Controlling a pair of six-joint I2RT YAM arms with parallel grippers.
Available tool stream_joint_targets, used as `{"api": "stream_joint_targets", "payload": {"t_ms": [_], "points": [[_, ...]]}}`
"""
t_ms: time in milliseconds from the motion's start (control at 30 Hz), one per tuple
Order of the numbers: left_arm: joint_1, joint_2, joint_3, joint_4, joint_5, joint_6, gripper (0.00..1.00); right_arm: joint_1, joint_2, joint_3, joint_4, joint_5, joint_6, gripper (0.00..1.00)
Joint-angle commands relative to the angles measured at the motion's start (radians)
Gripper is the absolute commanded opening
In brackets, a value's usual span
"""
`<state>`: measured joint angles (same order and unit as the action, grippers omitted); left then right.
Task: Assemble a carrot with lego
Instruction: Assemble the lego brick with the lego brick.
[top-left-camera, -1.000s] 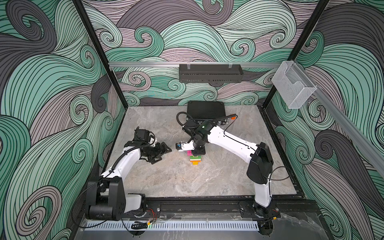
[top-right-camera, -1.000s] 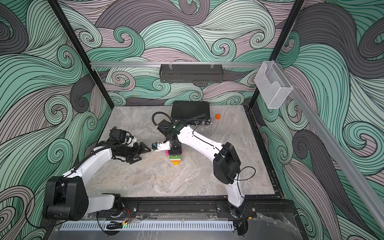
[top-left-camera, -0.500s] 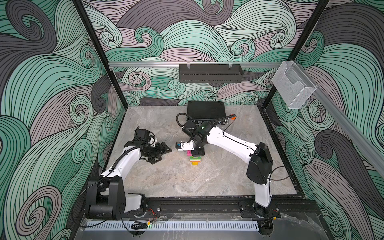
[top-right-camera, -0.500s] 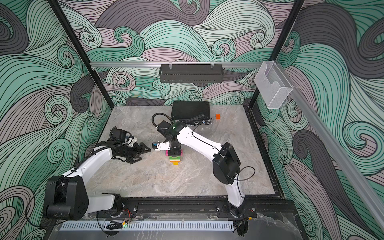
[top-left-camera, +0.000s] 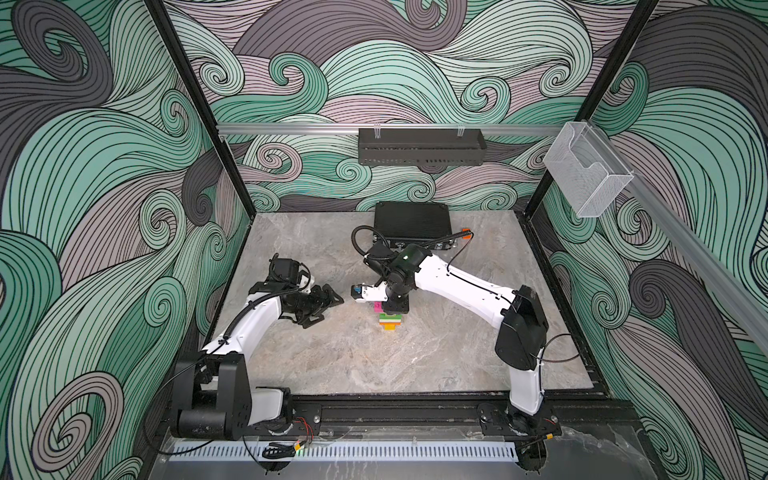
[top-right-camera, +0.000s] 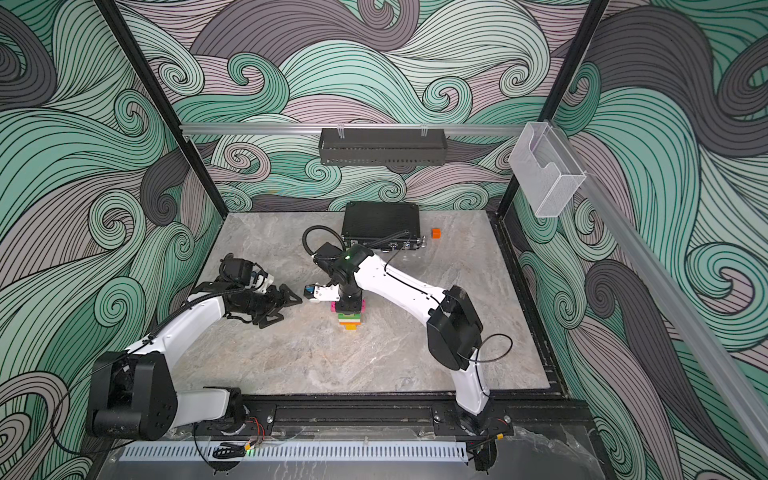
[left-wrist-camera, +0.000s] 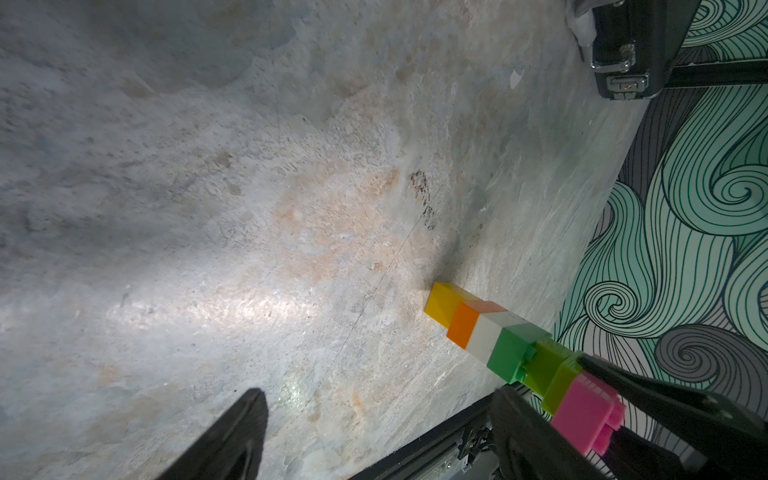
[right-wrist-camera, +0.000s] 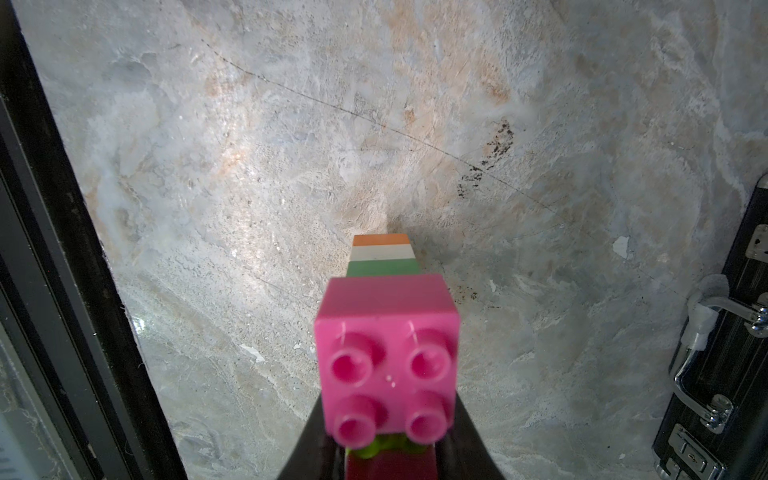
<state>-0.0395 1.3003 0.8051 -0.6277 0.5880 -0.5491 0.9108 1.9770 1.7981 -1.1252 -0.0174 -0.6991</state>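
Observation:
The carrot (top-left-camera: 389, 321) (top-right-camera: 348, 319) stands upright mid-table as a lego stack: yellow at the bottom, then orange, white, dark green, lime and pink on top. My right gripper (top-left-camera: 392, 306) (top-right-camera: 350, 307) reaches down from above and is shut on its pink and lime top. In the right wrist view a pink brick (right-wrist-camera: 388, 353) shows its studs, with the right gripper (right-wrist-camera: 388, 457) round the bricks behind it. My left gripper (top-left-camera: 326, 309) (top-right-camera: 286, 311) is open and holds nothing, left of the stack and apart from it. Its wrist view shows the carrot (left-wrist-camera: 498, 336) sideways beyond the left gripper (left-wrist-camera: 374, 436).
A flat black ribbed case (top-left-camera: 411, 220) (top-right-camera: 380, 220) lies at the back of the table. A small plain orange cube (top-right-camera: 435, 233) sits right of the case. A black shelf (top-left-camera: 419, 147) and a clear holder (top-left-camera: 586, 174) hang on the walls.

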Motion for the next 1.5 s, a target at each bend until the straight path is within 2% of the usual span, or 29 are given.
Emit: {"api": "stream_joint_targets", "payload": {"t_ms": [0, 400, 1467], "points": [[0.006, 0.004, 0.009, -0.003, 0.012, 0.007, 0.85, 0.015, 0.031, -0.027, -0.023, -0.019, 0.01, 0.18], [0.006, 0.005, 0.009, -0.001, 0.01, 0.006, 0.85, 0.011, 0.017, 0.007, -0.021, -0.014, 0.007, 0.33], [0.006, 0.0, 0.009, 0.0, 0.014, 0.007, 0.85, 0.006, -0.078, 0.011, -0.024, 0.014, 0.038, 0.55]]}}
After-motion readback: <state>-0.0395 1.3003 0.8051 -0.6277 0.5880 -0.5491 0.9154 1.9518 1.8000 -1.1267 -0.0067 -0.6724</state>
